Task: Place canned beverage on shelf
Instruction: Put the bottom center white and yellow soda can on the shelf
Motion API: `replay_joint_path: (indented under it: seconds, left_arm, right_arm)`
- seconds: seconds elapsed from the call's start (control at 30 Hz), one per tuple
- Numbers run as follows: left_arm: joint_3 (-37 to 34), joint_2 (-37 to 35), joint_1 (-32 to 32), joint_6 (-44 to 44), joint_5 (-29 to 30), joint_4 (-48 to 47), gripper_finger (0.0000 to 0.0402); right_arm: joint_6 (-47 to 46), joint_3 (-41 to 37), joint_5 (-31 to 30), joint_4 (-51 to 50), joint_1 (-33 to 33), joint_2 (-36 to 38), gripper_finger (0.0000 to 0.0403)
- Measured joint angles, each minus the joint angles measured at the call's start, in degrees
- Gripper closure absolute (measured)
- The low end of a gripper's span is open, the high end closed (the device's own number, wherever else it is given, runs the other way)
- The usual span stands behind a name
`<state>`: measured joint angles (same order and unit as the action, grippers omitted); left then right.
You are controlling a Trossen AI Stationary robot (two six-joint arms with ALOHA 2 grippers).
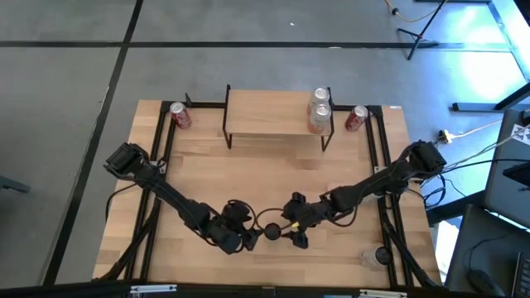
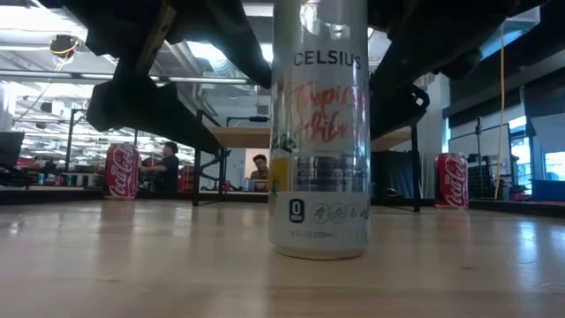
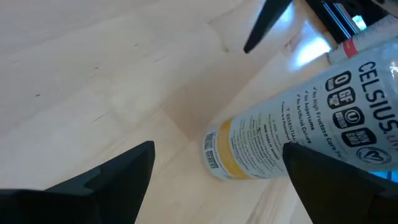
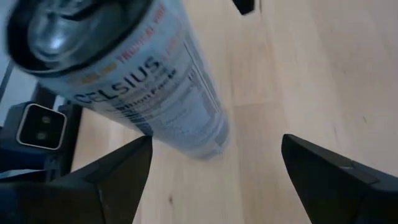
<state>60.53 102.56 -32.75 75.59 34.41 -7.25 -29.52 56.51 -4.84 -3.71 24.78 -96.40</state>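
A tall white Celsius can point(image 2: 318, 132) stands upright on its base on the wooden tabletop near the near edge, and shows from above in the high view point(image 1: 271, 233). My left gripper point(image 1: 248, 238) is open just to the can's left, and my right gripper point(image 1: 291, 232) is open just to its right. The left wrist view shows the can point(image 3: 298, 137) close by one finger of my left gripper point(image 3: 219, 147). The right wrist view shows the can point(image 4: 124, 74) beyond my right gripper point(image 4: 216, 138). The shelf point(image 1: 273, 116) stands at the far edge with two cans point(image 1: 320, 108) on its right end.
A red cola can point(image 1: 180, 116) stands on the table left of the shelf and another point(image 1: 356, 118) right of it. A small round object point(image 1: 379, 257) lies near the near right corner. People sit in the room beyond the table point(image 2: 168, 168).
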Motion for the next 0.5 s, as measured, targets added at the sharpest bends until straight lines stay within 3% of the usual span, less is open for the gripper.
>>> replay_joint_path:
  seconds: [0.17, 0.37, 0.5]
  left_arm:
    - [0.0, 0.0, 0.2, -0.9, -1.3, 0.3, 0.0045]
    - [0.0, -2.3, -1.1, -1.0, -3.7, -1.7, 0.0045]
    - [0.0, -4.3, -2.7, -1.0, -3.7, -3.9, 0.0045]
  right_arm:
    - [0.6, 0.1, 0.4, -0.8, 0.8, 0.2, 0.0054]
    - [1.9, 1.4, 6.9, 0.0, 1.0, 2.5, 0.0054]
    - [5.1, 3.3, 4.1, 0.3, 2.4, 2.8, 0.0054]
